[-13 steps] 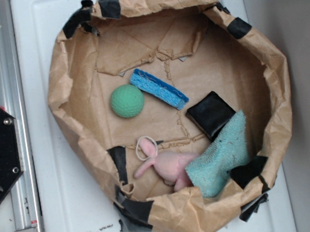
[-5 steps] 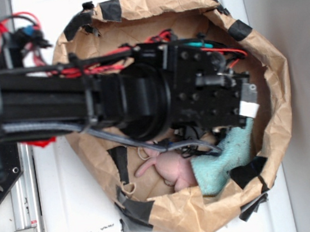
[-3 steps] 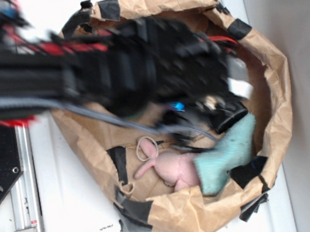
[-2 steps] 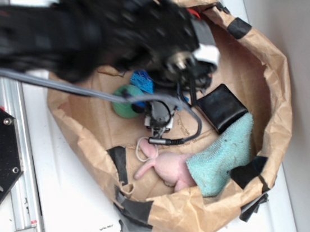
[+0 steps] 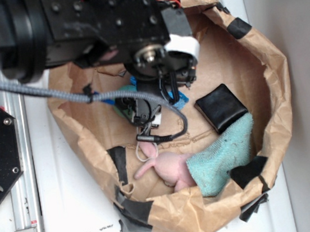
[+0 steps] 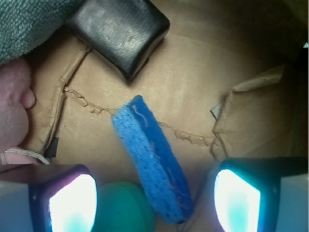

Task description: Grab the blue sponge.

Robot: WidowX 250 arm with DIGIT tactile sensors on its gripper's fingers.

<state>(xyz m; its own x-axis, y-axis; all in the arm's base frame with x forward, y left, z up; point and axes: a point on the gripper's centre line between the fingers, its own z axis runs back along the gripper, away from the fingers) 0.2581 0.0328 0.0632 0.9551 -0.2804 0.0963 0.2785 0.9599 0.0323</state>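
Gripper (image 6: pixel 154 193) spread wide, nothing grasped, poised above blue sponge (image 6: pixel 152 166) lying flat mid-floor of paper-lined basket (image 5: pixel 275 78), between the fingertips (image 6: pixel 72 203), green ball (image 6: pixel 123 208) touching its side, black block (image 6: pixel 118 31) toward the far wall.

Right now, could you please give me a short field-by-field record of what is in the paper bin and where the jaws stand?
container: brown paper bin with black tape patches
target: blue sponge, lying flat on the bin floor
beside target: green ball, close against the sponge's side
other items: black block, teal cloth, pink plush toy
gripper: jaws open, one on each side of the sponge, not closed on it
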